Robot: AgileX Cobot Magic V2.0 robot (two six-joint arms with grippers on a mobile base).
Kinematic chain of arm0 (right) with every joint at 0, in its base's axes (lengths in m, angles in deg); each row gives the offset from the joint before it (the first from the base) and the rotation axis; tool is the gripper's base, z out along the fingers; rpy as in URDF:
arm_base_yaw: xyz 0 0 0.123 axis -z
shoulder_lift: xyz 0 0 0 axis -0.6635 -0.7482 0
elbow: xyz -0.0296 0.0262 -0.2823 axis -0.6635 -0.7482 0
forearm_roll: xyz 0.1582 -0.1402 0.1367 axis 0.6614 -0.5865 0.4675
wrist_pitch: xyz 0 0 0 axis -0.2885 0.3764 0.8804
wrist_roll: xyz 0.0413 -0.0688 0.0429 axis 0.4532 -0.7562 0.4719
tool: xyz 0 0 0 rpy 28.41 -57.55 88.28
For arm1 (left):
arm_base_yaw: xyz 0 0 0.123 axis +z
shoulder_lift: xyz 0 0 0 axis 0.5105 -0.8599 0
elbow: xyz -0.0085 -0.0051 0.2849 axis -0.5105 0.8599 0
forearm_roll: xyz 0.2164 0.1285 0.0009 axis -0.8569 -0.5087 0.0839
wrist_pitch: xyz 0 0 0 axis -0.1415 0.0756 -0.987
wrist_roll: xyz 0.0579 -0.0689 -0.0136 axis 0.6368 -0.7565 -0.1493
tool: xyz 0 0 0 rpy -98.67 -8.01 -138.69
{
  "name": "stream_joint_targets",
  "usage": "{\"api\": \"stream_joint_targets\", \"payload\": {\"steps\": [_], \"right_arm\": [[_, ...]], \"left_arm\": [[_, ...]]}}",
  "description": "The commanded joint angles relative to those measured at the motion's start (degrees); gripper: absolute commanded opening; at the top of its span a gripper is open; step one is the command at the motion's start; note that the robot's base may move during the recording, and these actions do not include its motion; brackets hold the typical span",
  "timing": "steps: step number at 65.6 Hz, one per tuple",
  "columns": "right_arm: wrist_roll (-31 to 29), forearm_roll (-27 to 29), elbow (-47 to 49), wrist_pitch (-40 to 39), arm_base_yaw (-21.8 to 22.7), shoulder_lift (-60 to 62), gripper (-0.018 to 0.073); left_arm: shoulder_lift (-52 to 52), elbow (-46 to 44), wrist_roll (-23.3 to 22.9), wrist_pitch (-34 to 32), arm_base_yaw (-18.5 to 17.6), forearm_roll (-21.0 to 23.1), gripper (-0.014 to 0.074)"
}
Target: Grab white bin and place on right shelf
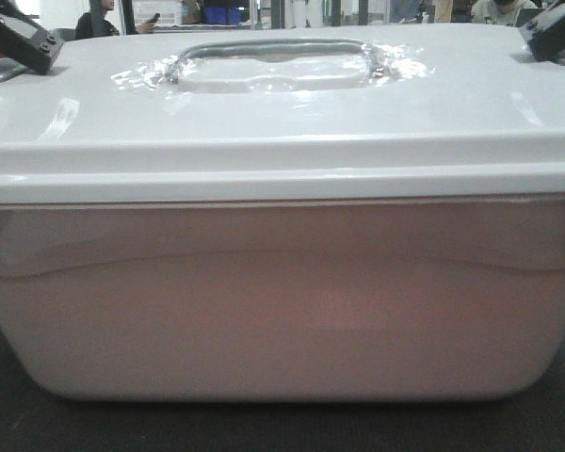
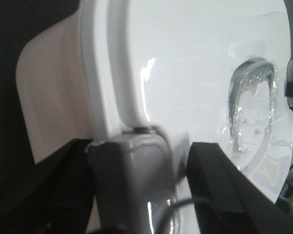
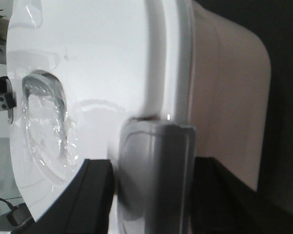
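The white bin (image 1: pixel 282 301) fills the front view, its pinkish translucent body under a glossy white lid (image 1: pixel 282 104) with a recessed handle (image 1: pixel 273 52). My left gripper (image 1: pixel 19 38) sits at the bin's left end and my right gripper (image 1: pixel 556 28) at its right end. In the left wrist view the left gripper (image 2: pixel 139 146) has its black fingers on either side of a grey end latch (image 2: pixel 132 180). The right gripper (image 3: pixel 154 163) clamps the matching grey latch (image 3: pixel 156 185) at the other end. The right shelf is out of view.
A dark surface (image 1: pixel 282 428) lies below the bin. Behind the lid, far back, are people and blue bins (image 1: pixel 221 14). The bin blocks nearly everything ahead.
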Motion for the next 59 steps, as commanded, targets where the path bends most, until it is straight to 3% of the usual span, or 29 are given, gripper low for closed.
{"api": "stream_joint_targets", "payload": {"steps": [1,30,59], "right_arm": [[-2.1,9.1,1.5,6.0,-0.6,1.6,0.0361],[-2.8,9.2,1.5,7.0,-0.6,1.6,0.0361],[-9.1,11.5,1.6,9.4,-0.6,3.3,0.0363]], "left_arm": [[1.6,-1.5,1.9,8.3,-0.7,6.7,0.0241],[2.3,-1.5,1.9,8.3,-2.7,6.8,0.0241],[6.5,-2.9,3.5,8.0,-3.5,7.8,0.0241]]}}
